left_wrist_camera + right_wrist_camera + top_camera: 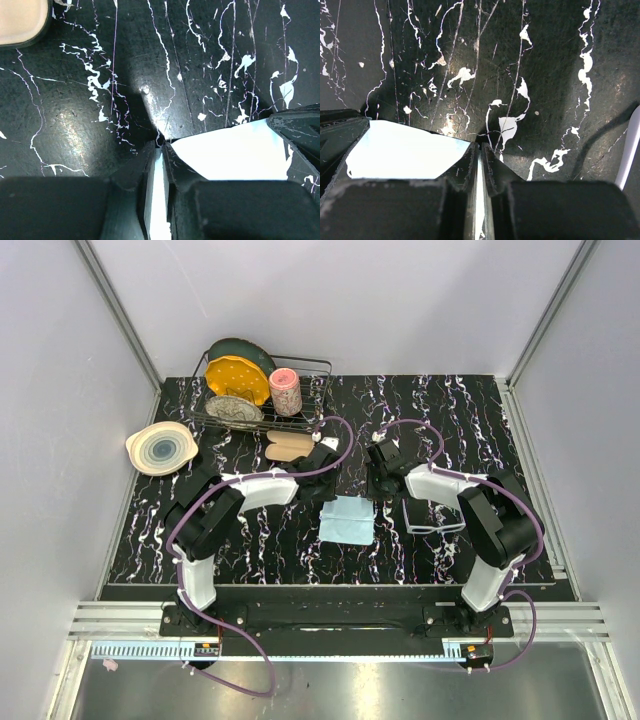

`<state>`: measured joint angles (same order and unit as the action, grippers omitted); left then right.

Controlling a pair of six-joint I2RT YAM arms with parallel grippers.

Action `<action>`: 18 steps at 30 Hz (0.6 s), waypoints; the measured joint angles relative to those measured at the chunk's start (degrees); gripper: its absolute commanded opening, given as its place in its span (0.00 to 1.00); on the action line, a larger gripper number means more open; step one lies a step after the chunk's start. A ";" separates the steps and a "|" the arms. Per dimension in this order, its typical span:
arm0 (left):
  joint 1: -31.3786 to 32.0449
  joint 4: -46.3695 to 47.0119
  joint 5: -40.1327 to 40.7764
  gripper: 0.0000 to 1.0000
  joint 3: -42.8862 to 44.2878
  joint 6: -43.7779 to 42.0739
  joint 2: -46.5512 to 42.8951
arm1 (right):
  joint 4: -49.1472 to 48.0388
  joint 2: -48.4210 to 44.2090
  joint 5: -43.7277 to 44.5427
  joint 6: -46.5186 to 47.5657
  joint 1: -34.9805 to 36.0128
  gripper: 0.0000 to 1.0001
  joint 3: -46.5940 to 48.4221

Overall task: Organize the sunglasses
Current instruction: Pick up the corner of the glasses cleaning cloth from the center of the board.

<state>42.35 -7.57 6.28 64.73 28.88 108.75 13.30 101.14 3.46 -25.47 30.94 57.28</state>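
Note:
The sunglasses (433,517), with a thin whitish frame, lie on the black marbled table to the right of the light-blue cloth (347,520). The cloth sits between my two arms. My left gripper (330,480) is shut on the cloth's far left corner; in the left wrist view the gripper (162,145) pinches the cloth (235,155), which spreads to the right. My right gripper (381,485) is shut on the far right corner; in the right wrist view the gripper (480,145) pinches the cloth (405,150), which spreads to the left. A slim whitish bar (630,145) shows at that view's right edge.
An open glasses case (289,447) with a beige inside lies just behind the left gripper; its corner shows in the left wrist view (20,20). A wire dish rack (322,368) with plates and a pink cup stands at the back left. A striped bowl (160,448) sits at the far left.

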 measured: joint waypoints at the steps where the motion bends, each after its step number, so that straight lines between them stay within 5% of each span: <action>1: 0.00 0.02 -0.02 0.16 -0.02 -0.02 0.00 | -0.04 -0.02 0.00 -0.02 0.00 0.11 -0.02; 8: -0.02 0.74 0.07 0.00 -0.50 0.00 -0.02 | -0.46 -0.15 0.00 -0.04 0.00 0.07 -0.31; 10: 0.00 0.83 0.02 0.00 -0.55 0.04 -0.04 | -0.46 -0.15 0.02 -0.04 0.00 0.00 -0.33; 18: 0.04 -2.86 -1.90 0.00 1.18 -1.55 -0.04 | -1.05 -0.50 -0.07 0.26 0.00 0.00 -0.85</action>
<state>42.39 -10.44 4.38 65.91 27.33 108.71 12.25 100.64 3.40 -25.21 30.94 56.42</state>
